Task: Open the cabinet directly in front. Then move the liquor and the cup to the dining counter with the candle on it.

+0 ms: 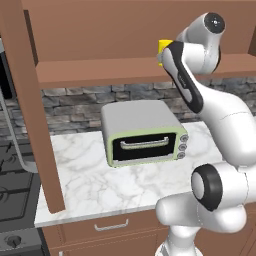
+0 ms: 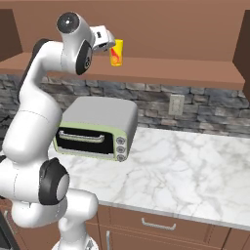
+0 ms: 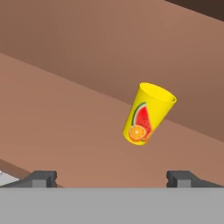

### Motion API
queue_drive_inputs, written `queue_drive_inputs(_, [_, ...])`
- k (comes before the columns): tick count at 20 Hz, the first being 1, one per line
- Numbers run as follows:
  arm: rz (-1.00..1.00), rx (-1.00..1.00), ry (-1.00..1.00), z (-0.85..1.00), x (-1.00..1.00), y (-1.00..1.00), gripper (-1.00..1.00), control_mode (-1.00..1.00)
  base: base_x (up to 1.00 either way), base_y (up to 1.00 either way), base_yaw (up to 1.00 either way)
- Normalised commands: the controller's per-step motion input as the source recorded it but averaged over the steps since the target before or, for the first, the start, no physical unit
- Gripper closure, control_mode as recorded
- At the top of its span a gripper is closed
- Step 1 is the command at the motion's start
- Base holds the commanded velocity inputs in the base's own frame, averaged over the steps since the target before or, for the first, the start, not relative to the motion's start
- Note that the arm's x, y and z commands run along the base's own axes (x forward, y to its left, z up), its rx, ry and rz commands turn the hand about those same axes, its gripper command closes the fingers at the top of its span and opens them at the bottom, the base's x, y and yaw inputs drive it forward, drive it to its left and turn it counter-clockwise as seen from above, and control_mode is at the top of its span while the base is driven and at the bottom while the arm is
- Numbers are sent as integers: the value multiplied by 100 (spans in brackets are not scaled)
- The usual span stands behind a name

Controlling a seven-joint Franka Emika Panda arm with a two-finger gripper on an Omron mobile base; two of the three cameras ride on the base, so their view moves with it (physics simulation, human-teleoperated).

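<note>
The cabinet (image 1: 100,70) (image 2: 171,71) stands open, and its left door (image 1: 30,100) swings out toward me. The yellow cup (image 2: 116,52) (image 3: 148,114) with a watermelon and orange print stands upright on the cabinet's floor; the arm partly hides the cup (image 1: 163,48) in the left base view. My gripper (image 2: 109,44) (image 3: 112,178) is raised to that level, a short way in front of the cup and apart from it. It is open, with nothing between its fingers. The liquor, the dining counter and the candle are out of view.
A grey and green toaster oven (image 1: 142,132) (image 2: 95,127) sits on the marble counter (image 1: 90,185) (image 2: 185,166) below the cabinet. A stove (image 1: 12,190) lies to the left, and a wall outlet (image 2: 176,103) is on the stone backsplash. Drawers with handles (image 2: 157,225) run under the counter.
</note>
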Motion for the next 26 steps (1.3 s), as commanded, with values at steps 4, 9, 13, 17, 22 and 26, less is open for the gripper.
queue_drive_inputs(4, [0,0,0,2,15,0,-100,-100,0,0,0])
queue_drive_inputs(9, [0,0,0,4,15,0,-100,-100,0,0,0])
queue_drive_inputs(13, [0,0,0,4,18,0,-100,-100,0,0,0])
queue_drive_inputs(17, [0,0,0,2,19,0,-100,-100,0,0,0])
queue_drive_inputs(22, [0,0,0,0,19,0,-100,-100,0,0,0])
queue_drive_inputs(26, [0,0,0,0,18,0,-100,-100,0,0,0])
